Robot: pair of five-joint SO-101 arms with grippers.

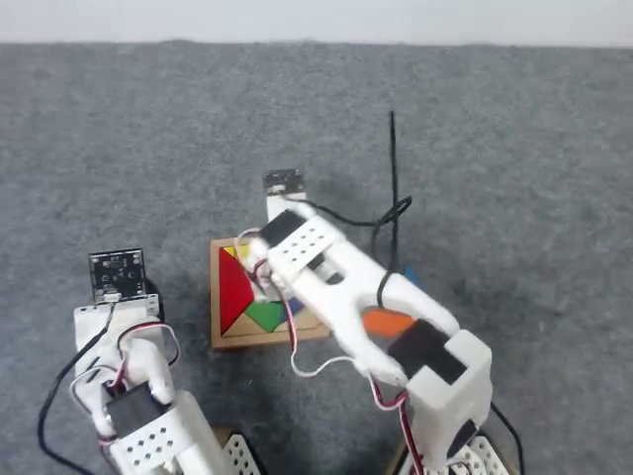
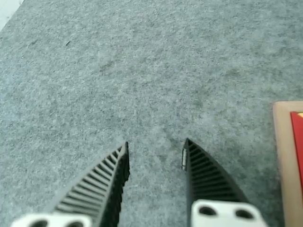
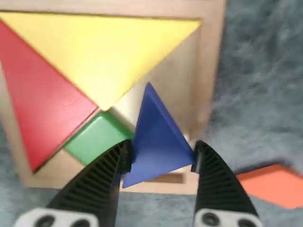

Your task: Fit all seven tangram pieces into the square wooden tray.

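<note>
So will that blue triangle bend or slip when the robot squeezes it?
Probably won't bend: the blue triangle looks like a thick, solid block. It might slip, since the right gripper pinches its smooth slanted sides. Flat, so it shouldn't roll.

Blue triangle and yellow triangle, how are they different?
The blue triangle is smaller than the yellow triangle. The blue triangle is gripped between the jaws of the right gripper; the yellow triangle lies flat in the wooden tray. Both are plain-coloured triangles.
</note>
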